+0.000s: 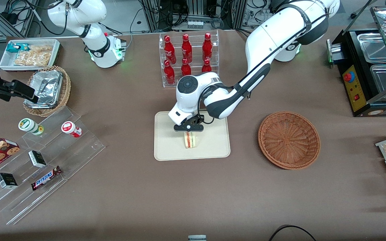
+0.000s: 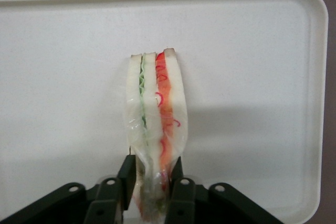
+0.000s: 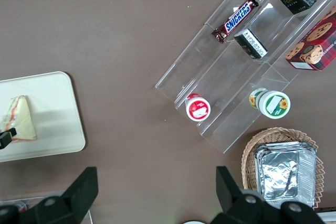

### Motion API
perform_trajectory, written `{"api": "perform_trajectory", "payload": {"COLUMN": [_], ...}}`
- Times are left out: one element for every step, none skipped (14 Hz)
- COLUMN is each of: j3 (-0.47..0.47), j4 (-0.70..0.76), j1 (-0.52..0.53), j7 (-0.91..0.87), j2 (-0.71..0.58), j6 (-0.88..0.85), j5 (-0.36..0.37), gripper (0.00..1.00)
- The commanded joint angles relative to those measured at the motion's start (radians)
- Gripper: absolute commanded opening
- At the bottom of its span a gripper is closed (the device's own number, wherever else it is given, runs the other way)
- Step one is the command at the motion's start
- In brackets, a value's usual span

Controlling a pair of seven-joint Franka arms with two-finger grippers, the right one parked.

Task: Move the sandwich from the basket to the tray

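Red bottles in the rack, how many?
6, all in the clear rack farther from the front camera than the tray: three on the upper tier, three lower. The tool is letting go of the sandwich over the tray.

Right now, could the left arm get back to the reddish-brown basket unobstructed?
Probably yes. The gripper, jaws letting go of the sandwich, is over the tray; only bare tablecloth lies between it and the empty basket.

Tray (image 1: 213,147): matt cream plastic, smooth, faintly speckled. Sandwich (image 2: 157,114) on it: soft white bread under clear glossy film wrap. Gripper (image 2: 151,187) at the sandwich's end, over the tray: matt black plastic fingers (image 2: 127,179) letting go of the wrap. Basket (image 1: 289,139) beside the tray: rough reddish-brown woven wicker. Tablecloth (image 1: 179,194) under the tray: matt brown.
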Motion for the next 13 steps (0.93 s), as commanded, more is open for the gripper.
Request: {"api": "perform_trajectory", "payload": {"j3": [0.01,0.009,0.01,0.01,0.007,0.007,0.009,0.009,0.009,0.007,0.007,0.007,0.007], "j4": [0.005,0.005,0.005,0.005,0.005,0.003,0.003,0.005,0.003,0.005,0.005,0.005,0.005], "j1": [-0.008,0.0,0.004,0.018,0.042,0.058,0.072,0.104,0.134,0.159,0.197,0.231,0.269], "j7": [-0.072,-0.083,-0.086,-0.094,-0.117,-0.141,-0.151,-0.154,-0.149,-0.146,-0.136,-0.134,-0.134], "j2": [-0.064,-0.091,-0.13,-0.163,-0.196,-0.229,-0.262,-0.294,-0.331,-0.36,-0.4,-0.433,-0.466], "j6": [-0.068,-0.093,-0.116,-0.144,-0.17,-0.188,-0.207,-0.24,-0.291,-0.331,-0.366,-0.4,-0.438], "j5": [0.016,0.013,0.008,0.007,0.005,-0.011,-0.034,-0.062,-0.08,-0.097,-0.125,-0.151,-0.162], "gripper": [0.99,0.99,0.99,0.99,0.99,1.0,1.0,0.99,0.99,0.99,0.99,0.99,0.99]}}
